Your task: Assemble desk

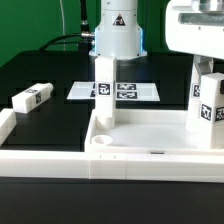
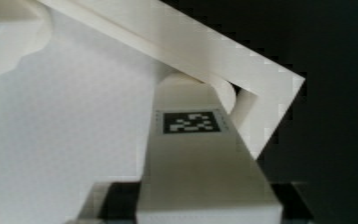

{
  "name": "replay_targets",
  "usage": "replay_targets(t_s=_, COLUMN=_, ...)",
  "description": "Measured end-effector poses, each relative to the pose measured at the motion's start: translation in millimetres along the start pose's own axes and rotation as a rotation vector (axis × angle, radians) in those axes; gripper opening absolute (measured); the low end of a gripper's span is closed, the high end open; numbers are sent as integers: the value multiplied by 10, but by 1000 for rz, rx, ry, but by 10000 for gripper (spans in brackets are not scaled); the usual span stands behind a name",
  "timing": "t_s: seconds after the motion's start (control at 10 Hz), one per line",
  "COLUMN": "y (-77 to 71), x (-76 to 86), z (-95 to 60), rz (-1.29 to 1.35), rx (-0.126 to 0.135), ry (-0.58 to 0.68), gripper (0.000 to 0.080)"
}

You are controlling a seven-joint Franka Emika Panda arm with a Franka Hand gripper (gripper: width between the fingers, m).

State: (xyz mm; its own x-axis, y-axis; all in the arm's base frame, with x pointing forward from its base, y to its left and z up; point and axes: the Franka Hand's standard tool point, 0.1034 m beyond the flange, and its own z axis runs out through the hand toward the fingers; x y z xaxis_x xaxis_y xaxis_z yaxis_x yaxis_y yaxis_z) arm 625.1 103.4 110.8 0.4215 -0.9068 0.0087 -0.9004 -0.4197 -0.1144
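Note:
The white tabletop (image 1: 150, 152) lies rim up at the front of the table. One leg (image 1: 105, 95) stands upright in its corner on the exterior view's left. My gripper (image 1: 204, 66) is shut on a second tagged leg (image 1: 209, 108) and holds it upright over the corner on the exterior view's right. In the wrist view the gripper (image 2: 202, 200) clamps this leg (image 2: 197, 150) between black fingers (image 2: 126, 196), and the leg's far end sits at the tabletop's raised corner rim (image 2: 247, 75). A third leg (image 1: 32, 98) lies loose on the exterior view's left. The fourth leg is not clearly in view.
The marker board (image 1: 128, 91) lies flat behind the tabletop, in front of the robot base (image 1: 118, 35). The long white border rail (image 1: 35, 160) runs along the front and the exterior view's left. The table top is black.

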Motion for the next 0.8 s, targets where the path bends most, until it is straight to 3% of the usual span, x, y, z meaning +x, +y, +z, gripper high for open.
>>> replay_targets(t_s=0.1, y=0, x=-1, z=3, rz=-12, rx=0, ry=0, gripper=290)
replay_targets(t_s=0.3, y=0, x=-1, z=4, rz=-80, rx=-1, ry=0, gripper=530)
replay_targets(t_s=0.4, y=-1, x=2, z=2, rz=-156, rx=-2, ry=3, gripper=612)
replay_targets(t_s=0.8, y=-5, x=-18, z=13, rz=-474, rx=-4, ry=3, gripper=647)
